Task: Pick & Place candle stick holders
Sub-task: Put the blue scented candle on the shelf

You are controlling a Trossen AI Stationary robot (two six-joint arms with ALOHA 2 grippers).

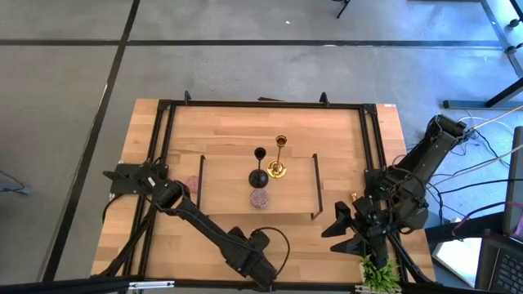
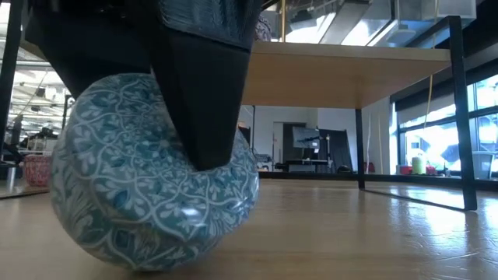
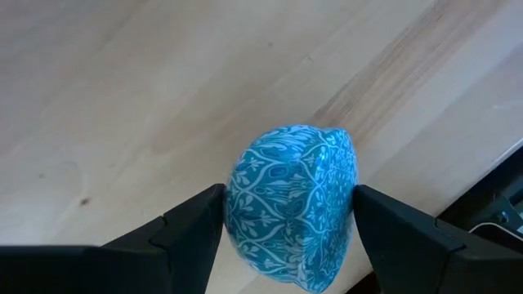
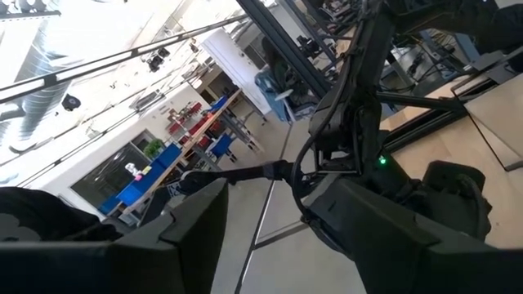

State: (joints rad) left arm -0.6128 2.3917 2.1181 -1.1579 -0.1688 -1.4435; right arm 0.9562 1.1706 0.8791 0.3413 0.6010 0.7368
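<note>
From above, my left arm runs across the front of the surface point(image 1: 327, 131) and its wrist covers what I hold; only my left wrist view and the low view show it; my left hand point(image 3: 288, 196) is closed wide on the pale blue round point(image 3: 290, 212), one dark finger point(image 3: 192, 224) pressed to each side. The wrist view shows it as a squat, bulging dome covered in white scrollwork on turquoise, with pale wood grain beneath; the low view adds that it sits on the boards with its curved underside touching them, glossy enough to catch a highlight, one blunt black fingertip point(image 2: 206, 101) wedged against its flank.

Far left in the low view, a pink round point(image 2: 35, 169) stands small and glittery; the high view places it just outside the left rail of the board point(image 1: 229, 175). That board is a raised plank of light wood on thin black end rails; the low view sees mainly its underside and legs, never all that stands on it. The high view does: a black holder point(image 1: 259, 169), a slim stem on a round foot; just to its right a gold holder point(image 1: 279, 159), shiny, its foot touching the black one's; a mauve round point(image 1: 260, 198), speckled, in front of them near the board's front edge.

At the right edge my right hand point(image 1: 350, 229) waits above the surface, fingers apart and holding nothing; its own wrist view looks mostly into the room. A green plant point(image 1: 380, 273) sits at the front right corner.
</note>
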